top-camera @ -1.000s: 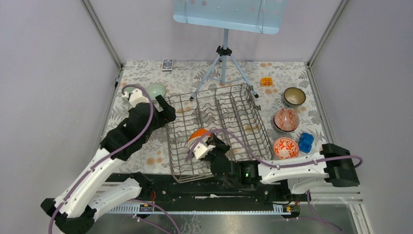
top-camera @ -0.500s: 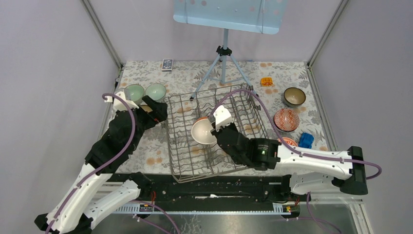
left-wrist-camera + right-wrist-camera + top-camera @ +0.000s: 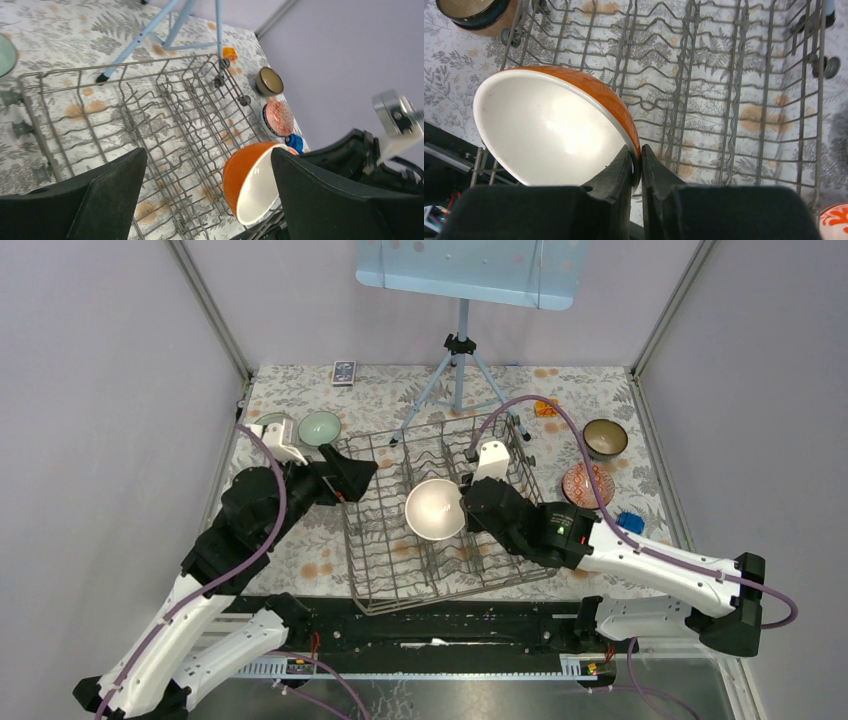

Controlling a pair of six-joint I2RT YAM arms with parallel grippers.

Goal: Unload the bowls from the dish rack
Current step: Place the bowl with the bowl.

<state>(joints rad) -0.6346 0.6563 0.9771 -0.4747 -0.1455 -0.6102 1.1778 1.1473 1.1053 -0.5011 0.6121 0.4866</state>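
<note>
On your left, the left gripper (image 3: 352, 476) hangs at the left edge of the dish rack (image 3: 500, 445), jaws spread wide and empty, with a pale green bowl (image 3: 320, 426) on the table beyond. Mid-rack, your right gripper (image 3: 636, 156) pinches the rim of the orange bowl (image 3: 549, 132), which is tilted above the wires. Farther right, a brown bowl (image 3: 605, 438) sits on the table.

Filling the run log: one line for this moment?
right gripper: shut on orange bowl rim, over rack | left gripper: open, empty, by rack
</note>
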